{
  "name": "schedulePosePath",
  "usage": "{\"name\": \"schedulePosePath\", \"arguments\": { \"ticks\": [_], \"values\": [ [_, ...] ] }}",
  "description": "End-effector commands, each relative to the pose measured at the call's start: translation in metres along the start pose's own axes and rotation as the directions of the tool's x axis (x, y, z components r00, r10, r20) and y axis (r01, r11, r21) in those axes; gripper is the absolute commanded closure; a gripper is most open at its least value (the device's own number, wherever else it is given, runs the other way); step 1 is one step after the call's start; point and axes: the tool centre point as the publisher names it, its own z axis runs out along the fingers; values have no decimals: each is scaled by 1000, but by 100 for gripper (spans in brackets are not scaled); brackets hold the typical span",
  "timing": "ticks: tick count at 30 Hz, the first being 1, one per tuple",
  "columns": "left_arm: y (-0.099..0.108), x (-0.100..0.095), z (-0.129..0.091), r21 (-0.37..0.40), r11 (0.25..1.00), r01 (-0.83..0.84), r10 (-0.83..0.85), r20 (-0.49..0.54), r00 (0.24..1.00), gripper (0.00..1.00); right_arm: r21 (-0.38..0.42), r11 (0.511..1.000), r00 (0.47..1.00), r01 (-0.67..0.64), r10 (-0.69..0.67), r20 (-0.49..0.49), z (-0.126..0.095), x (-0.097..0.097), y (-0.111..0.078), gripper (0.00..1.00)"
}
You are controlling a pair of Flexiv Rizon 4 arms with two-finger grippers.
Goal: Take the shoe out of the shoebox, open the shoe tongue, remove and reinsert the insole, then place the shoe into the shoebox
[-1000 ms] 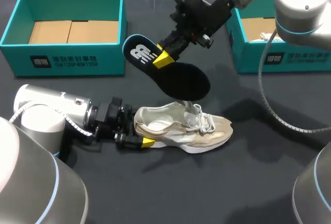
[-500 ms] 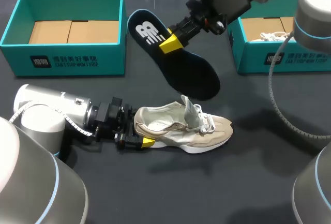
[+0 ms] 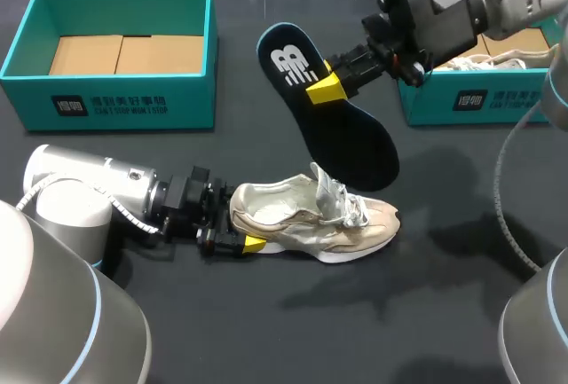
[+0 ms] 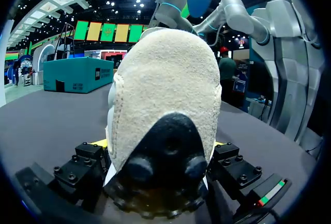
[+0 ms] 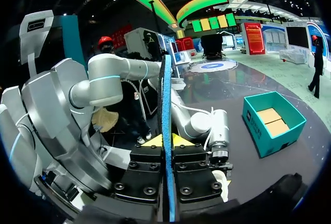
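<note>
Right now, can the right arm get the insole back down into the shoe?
Probably yes. The right gripper holds the insole above the shoe, whose mouth lies open; the left gripper clamps only the heel.

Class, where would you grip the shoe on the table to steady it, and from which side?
The heel, from behind: the shoe stands upright on its sole, the heel is narrow enough for two fingers, and the opening is left free. The left gripper holds it so.

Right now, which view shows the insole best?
Head view: the whole insole shows, held by the right tool above the shoe. Right wrist view sees only its thin edge; left wrist view, likely just a blue patch above the heel.
</note>
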Motion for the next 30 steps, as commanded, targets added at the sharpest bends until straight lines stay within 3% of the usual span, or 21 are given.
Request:
{"name": "schedulePosePath", "arguments": {
  "ticks": [1, 9, 21, 24, 30],
  "values": [
    [1, 0, 0, -1, 1000, 1, -1, 0, 1000, 100, -53, 998, 993, -21, 27, 114, -19, 16, -3, 100],
    [1, 0, 0, -1, 1000, 1, -1, 0, 1000, 100, -133, 988, 972, -73, 100, 213, -59, 44, -3, 100],
    [1, 0, 0, -1, 1000, 1, -1, 0, 1000, 100, -133, 988, 972, -73, 100, 213, -59, 44, -3, 100],
    [1, 0, 0, -1, 1000, 1, -1, 0, 1000, 100, -176, 981, 952, -75, 123, 279, -70, 62, -4, 100],
    [1, 0, 0, -1, 1000, 1, -1, 0, 1000, 100, -207, 975, 947, -79, 138, 291, -78, 85, 0, 100]
  ]
}}
